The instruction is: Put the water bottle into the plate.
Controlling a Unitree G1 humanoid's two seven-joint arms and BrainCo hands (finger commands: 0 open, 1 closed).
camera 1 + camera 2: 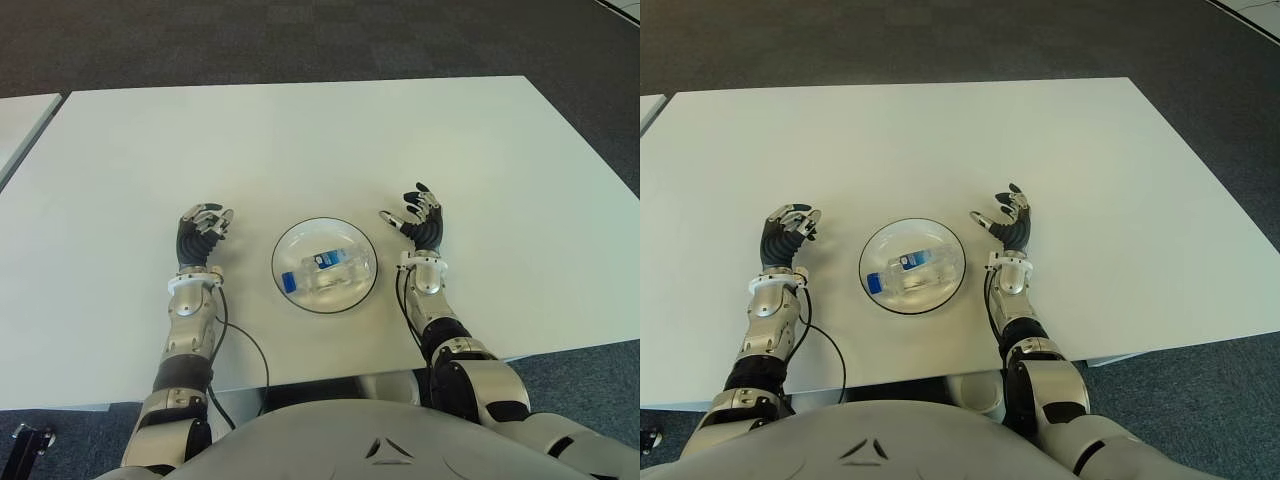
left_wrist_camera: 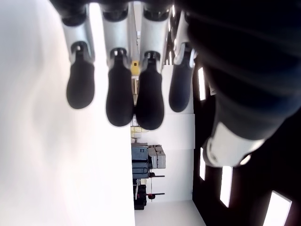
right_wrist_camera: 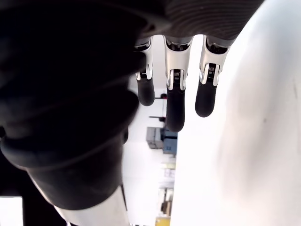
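Already lay on its side inside plate (image 1: 325,266): bottle (image 1: 324,270), on table (image 1: 300,140). Left hand (image 1: 201,232) left of plate, fingers nearly closed, right hand (image 1: 420,222) right of it, fingers loosely spread, both holding nothing.

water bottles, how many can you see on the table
1. The water bottle lies on its side inside the plate, between the left hand and the right hand. Both hands are empty, the left nearly closed and the right open; nothing suggests another bottle is hidden.

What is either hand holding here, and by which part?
Nothing. The water bottle lies in the plate; the left hand and right hand flank it, the left nearly closed, the right open, both empty.
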